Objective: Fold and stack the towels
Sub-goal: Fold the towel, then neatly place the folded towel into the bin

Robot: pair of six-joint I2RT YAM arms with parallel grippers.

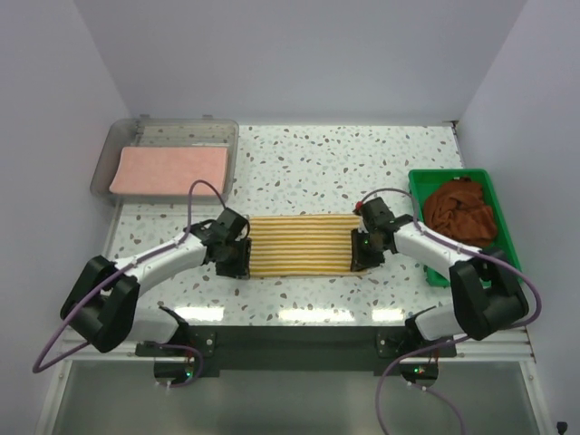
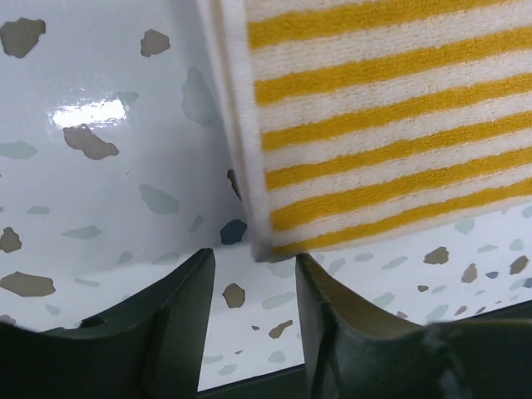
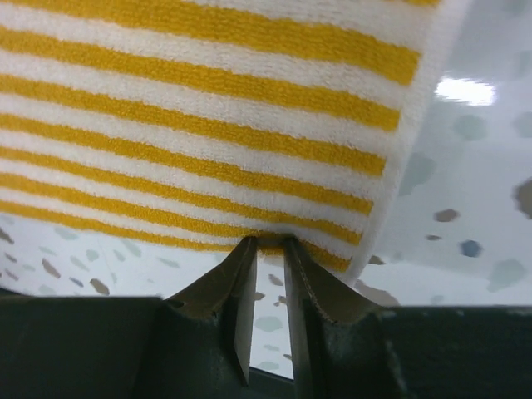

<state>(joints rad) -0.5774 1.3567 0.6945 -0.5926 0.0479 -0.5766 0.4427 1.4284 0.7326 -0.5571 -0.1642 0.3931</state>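
Now | striped towel [image 1: 299,245] is lying flat on the table [image 1: 362,163] between both arms | left gripper [image 2: 253,287] is hovering spread at its corner | right gripper [image 3: 266,249] is opening at its edge, nearly closed.

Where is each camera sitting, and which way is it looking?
Top external: high above and behind the arms, looking down at the table; both arms show, flanking the striped towel.
Left wrist: on the left arm, looking past the open left gripper at the towel's corner.
Right wrist: on the right arm, looking past the right gripper, at the towel's edge.
Shared: all three show the striped towel on the speckled table.
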